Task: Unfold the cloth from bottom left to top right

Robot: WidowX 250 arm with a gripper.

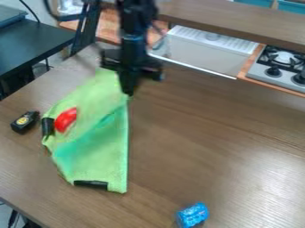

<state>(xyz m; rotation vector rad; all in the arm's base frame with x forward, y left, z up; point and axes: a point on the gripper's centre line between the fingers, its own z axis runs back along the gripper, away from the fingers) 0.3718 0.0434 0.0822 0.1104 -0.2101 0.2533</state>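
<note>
Well, leftmost on the table (208,133) sits a small black item (25,122) with a round yellow label. Just beside it, the green cloth (89,156) lies creased toward the table's left edge, bearing a red piece (66,119). The arm hangs steeply, its gripper (127,91) pointing down at the cloth's upper end; whether it grips, I can't tell. Nearer the front lies a blue cylinder (192,215).

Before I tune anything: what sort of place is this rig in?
Probably a robotics lab or workshop with a toy kitchen mock-up: a robot gripper over a wooden table, with a small stove and a white sink behind.
</note>
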